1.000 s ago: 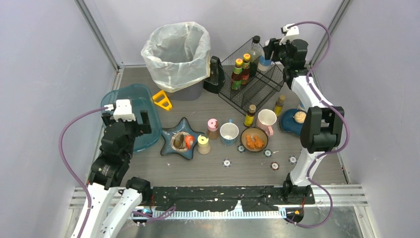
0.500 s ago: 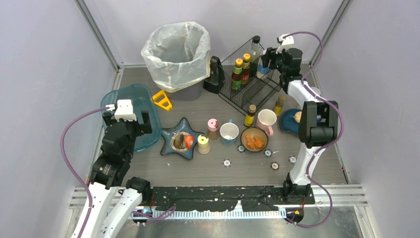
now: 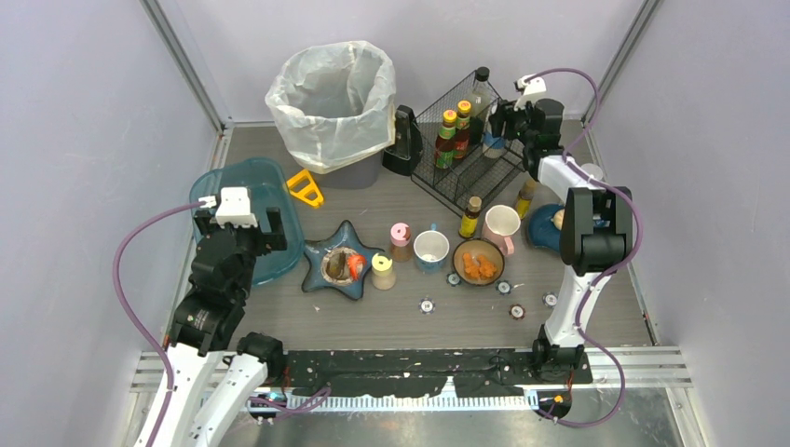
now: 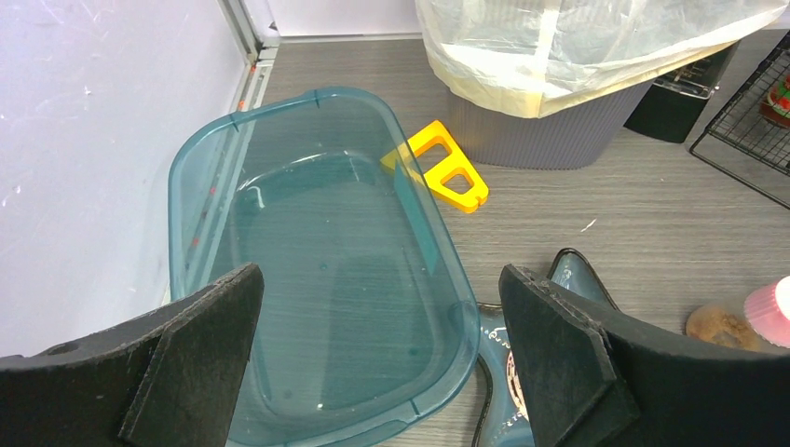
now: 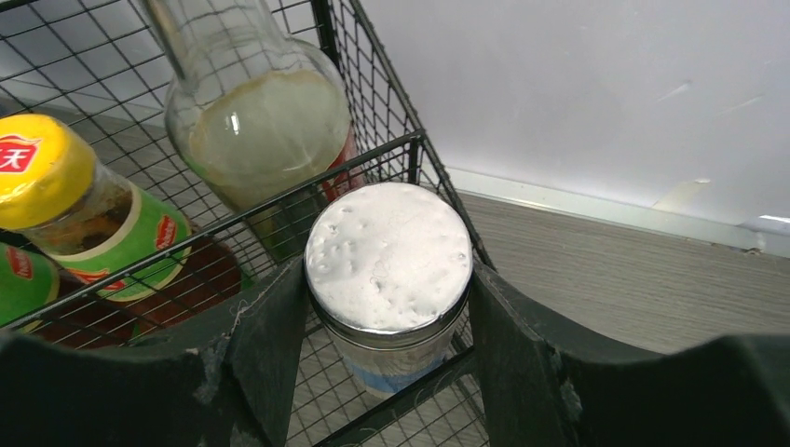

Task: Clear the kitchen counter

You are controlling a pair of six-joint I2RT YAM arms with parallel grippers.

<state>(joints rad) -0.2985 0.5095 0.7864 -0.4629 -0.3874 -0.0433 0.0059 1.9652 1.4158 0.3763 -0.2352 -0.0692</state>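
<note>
From above, the dark grey wood-grain plank bench (image 3: 373, 321) spans the floor between the lilac walls, with cups, small bottles and dishes crowded around its middle. The left claw (image 3: 236, 226) hangs over the translucent teal plastic tub (image 3: 265, 182) at 9 o'clock. At 1 o'clock the right claw (image 3: 498, 121) sits at the right edge of the black wire rack (image 3: 466, 163).

In the left wrist view, the two black padded fingers (image 4: 186, 363) stand wide apart with nothing between them, above the tub's near end. A yellow angular plastic piece (image 4: 447, 172) lies on the bench at the tub's 1 o'clock, in front of the grey ribbed bin with a white liner (image 4: 550, 130).

In the right wrist view, the claw is clamped on a round jar with a white lid (image 5: 388, 256), one finger pressed to each side. The jar is at the rack's corner wires. Whether it rests on the mesh I cannot tell. A clear glass bottle (image 5: 261, 130) stands in the rack at the jar's 11 o'clock, and a yellow-capped bottle (image 5: 56, 186) at its 9 o'clock.
</note>
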